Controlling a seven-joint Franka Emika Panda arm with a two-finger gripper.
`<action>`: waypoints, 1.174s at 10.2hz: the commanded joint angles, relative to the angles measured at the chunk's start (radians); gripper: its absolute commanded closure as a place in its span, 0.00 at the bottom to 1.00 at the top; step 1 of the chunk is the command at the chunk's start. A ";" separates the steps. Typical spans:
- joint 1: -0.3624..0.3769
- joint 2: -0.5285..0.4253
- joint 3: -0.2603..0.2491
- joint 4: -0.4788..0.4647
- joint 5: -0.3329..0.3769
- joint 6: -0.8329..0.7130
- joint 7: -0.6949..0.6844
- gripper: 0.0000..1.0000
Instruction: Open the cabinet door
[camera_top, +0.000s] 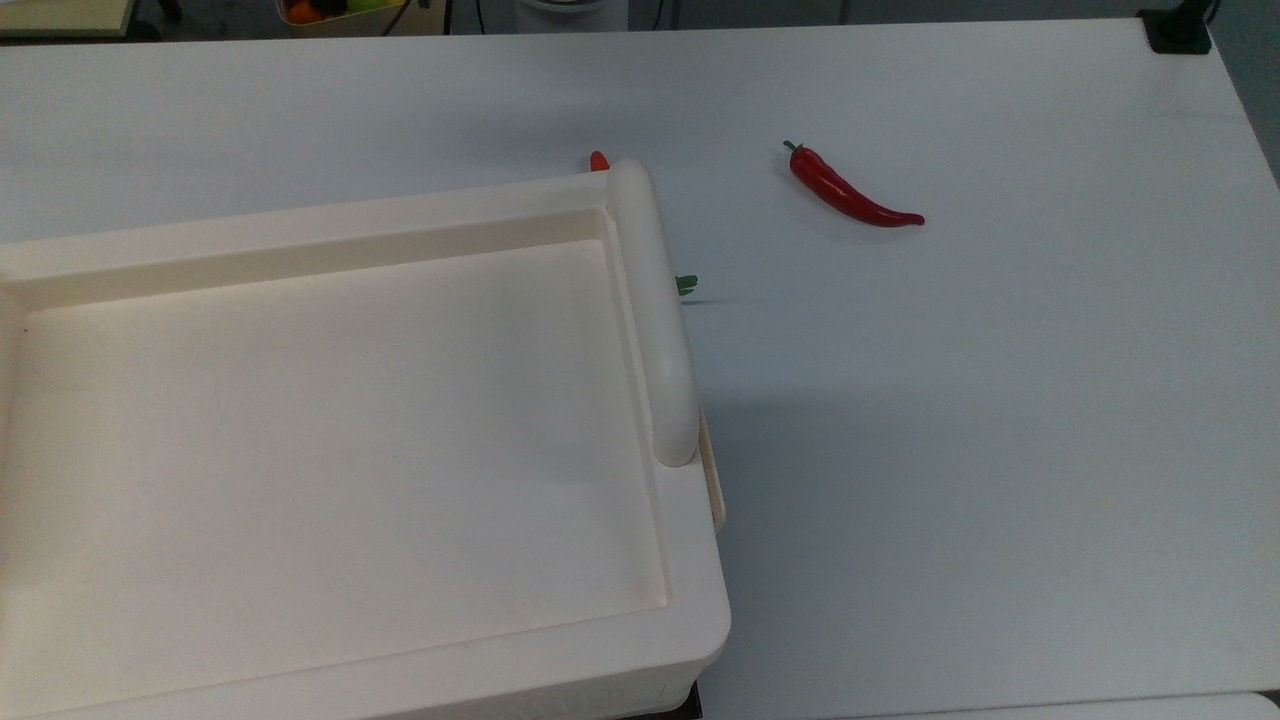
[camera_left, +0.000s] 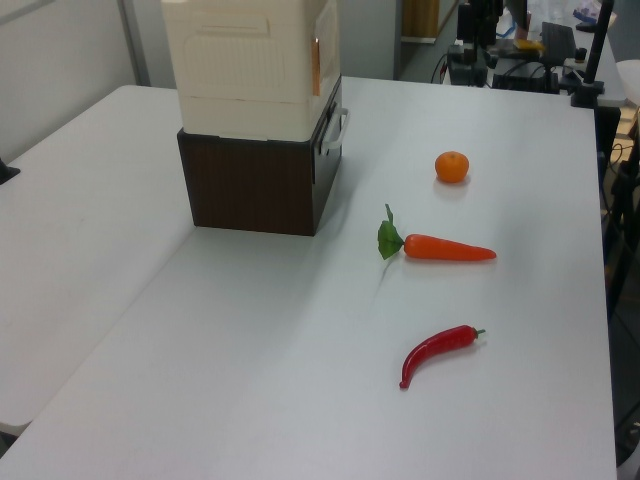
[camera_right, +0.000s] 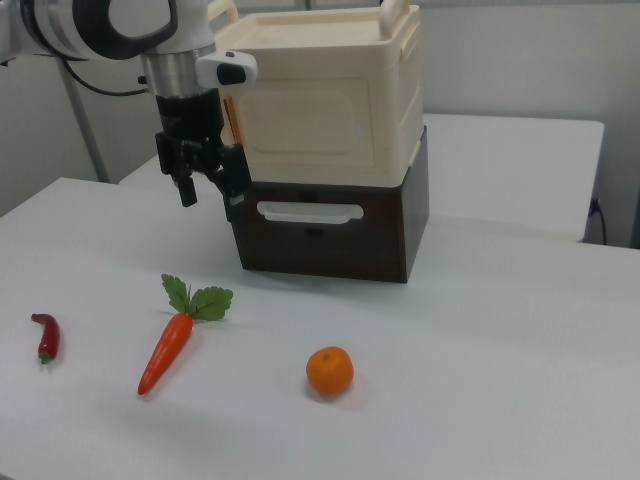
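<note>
The cream cabinet (camera_right: 330, 90) stands on a dark brown base (camera_right: 330, 245). Its door (camera_right: 305, 125) is the flat cream panel on the front, and it lies flush with the cabinet body. In the left view the door (camera_left: 328, 50) faces that picture's right and shows edge-on. My gripper (camera_right: 208, 190) hangs open at the door's edge on the right view's left, level with the cabinet's lower corner, with nothing between its black fingers (camera_right: 185, 188). The top view looks down on the cabinet's recessed top (camera_top: 330, 420) and its rounded white bar (camera_top: 660, 310).
The brown base has a white drawer handle (camera_right: 310, 212). On the white table (camera_right: 480, 400) in front of the cabinet lie a carrot (camera_right: 168, 350), an orange (camera_right: 330, 371) and a red chili (camera_right: 46, 336). The chili (camera_top: 850, 190) also lies beyond the bar.
</note>
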 joint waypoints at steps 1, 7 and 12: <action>-0.010 -0.034 -0.001 -0.008 -0.004 -0.009 -0.010 0.00; -0.009 -0.019 -0.004 -0.006 0.055 -0.006 -0.022 0.00; -0.014 -0.011 -0.012 0.022 0.160 -0.003 -0.158 0.00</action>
